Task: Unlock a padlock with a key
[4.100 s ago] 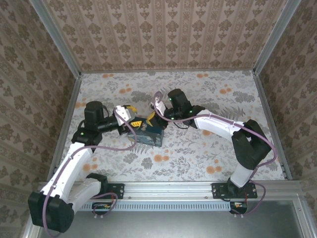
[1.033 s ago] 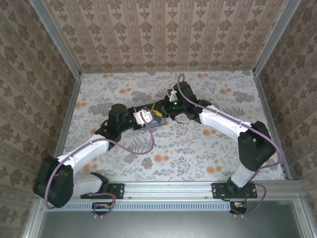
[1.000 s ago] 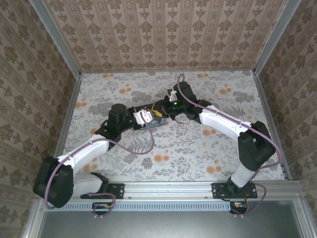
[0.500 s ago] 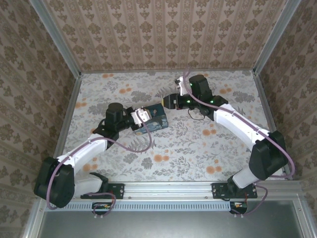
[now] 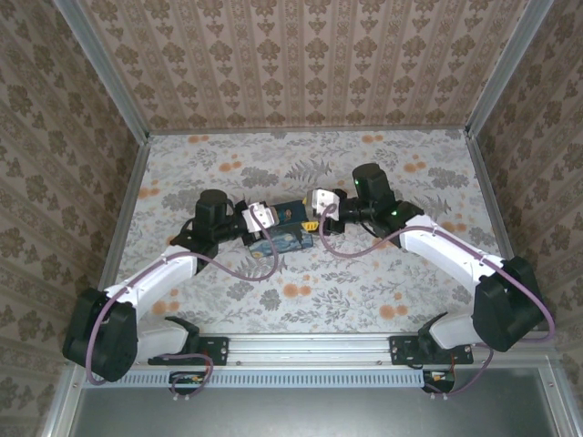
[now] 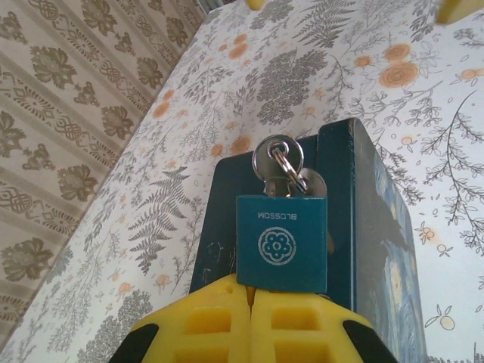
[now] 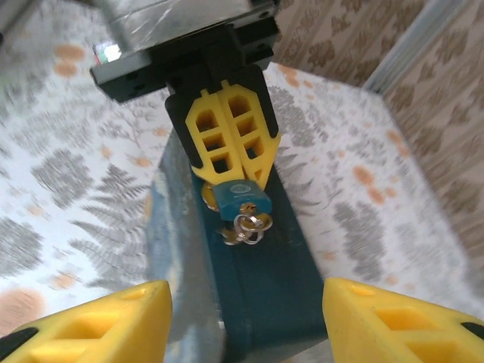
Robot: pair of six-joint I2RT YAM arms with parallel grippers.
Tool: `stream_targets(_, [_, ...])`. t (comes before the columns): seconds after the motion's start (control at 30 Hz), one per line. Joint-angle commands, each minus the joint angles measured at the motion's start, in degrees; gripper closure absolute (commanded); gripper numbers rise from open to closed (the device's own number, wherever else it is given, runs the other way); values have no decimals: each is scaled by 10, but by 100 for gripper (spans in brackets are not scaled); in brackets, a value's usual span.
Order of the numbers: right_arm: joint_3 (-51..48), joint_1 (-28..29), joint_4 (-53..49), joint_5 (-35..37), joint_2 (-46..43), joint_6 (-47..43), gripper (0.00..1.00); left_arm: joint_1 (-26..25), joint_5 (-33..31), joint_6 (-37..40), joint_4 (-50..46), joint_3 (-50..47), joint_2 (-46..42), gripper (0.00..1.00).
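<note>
The small teal padlock (image 6: 282, 243) sticks out from between my left gripper's (image 6: 253, 306) yellow fingers, which are shut on its shackle end. It hangs over the dark blue painted box (image 6: 355, 227). A silver key (image 6: 281, 160) on a ring sticks out of the padlock's far end. In the right wrist view the padlock (image 7: 240, 198) and the key (image 7: 247, 224) lie ahead of my right gripper (image 7: 243, 302). Its jaws stand part open astride the box (image 7: 261, 291), holding nothing. From above, the left gripper (image 5: 275, 218) and the right gripper (image 5: 311, 222) face each other across the box (image 5: 288, 237).
The box lies on the floral tablecloth (image 5: 364, 282) near the table's middle. Wallpapered walls with metal rails (image 5: 487, 209) enclose the table on three sides. A purple cable (image 5: 264, 264) loops beside the left arm.
My right gripper let go at the padlock, rose and shifted a little, and is now at the box's right end with its jaws part open. The left gripper closed on the padlock.
</note>
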Motion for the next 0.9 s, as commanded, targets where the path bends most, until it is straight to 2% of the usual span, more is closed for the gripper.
stream_targets(0.0, [-10,4,37,-1,-8,-199,44,8,43,-10,5,17,-17,100])
stream_targets(0.13, [-6,11,30,25,-3,-318,46,11,54,-13,5,19,-17,100])
stream_targets(0.37, [35,23,-8,35,45,-435,50,11,79,-16,2,23,-16,100])
stream_targets(0.67, [36,52,26,67,70,-500,50,11,89,-12,-12,28,-16,100])
stream_targets(0.87, [18,63,79,68,70,-506,52,11,96,-13,-16,30,-15,100])
